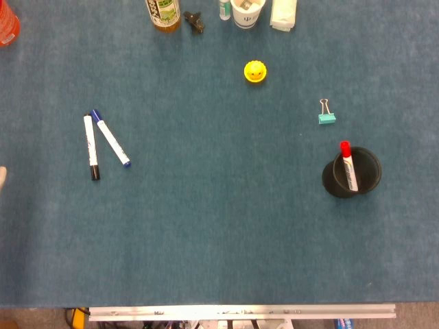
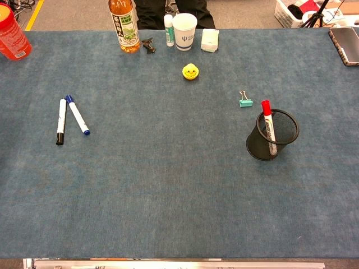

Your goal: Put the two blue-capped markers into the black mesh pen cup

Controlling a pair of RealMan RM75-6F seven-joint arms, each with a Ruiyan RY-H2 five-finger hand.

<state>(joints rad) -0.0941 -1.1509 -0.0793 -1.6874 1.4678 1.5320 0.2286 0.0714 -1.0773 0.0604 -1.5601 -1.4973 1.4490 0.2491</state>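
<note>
Two markers lie close together at the table's left. One has a white barrel with a black end (image 1: 91, 147) (image 2: 60, 120). The other has blue at both ends (image 1: 111, 140) (image 2: 78, 116). Their upper ends nearly touch, forming a narrow V. The black mesh pen cup (image 1: 367, 179) (image 2: 285, 140) stands at the right with a red-capped marker (image 1: 348, 164) (image 2: 268, 123) leaning inside it. A small pale sliver (image 1: 2, 177) shows at the left edge of the head view; it may be a tip of my left hand, too little to judge. My right hand is out of both views.
A teal binder clip (image 1: 326, 116) (image 2: 245, 102) lies just behind the cup. A yellow duck toy (image 1: 255, 71) (image 2: 190, 71) sits mid-back. A tea bottle (image 2: 124, 25), black clip (image 2: 148, 45), glue stick (image 2: 169, 31), paper cup (image 2: 184, 31) and tissue pack (image 2: 210, 40) line the far edge. A red bottle (image 2: 11, 33) stands far left.
</note>
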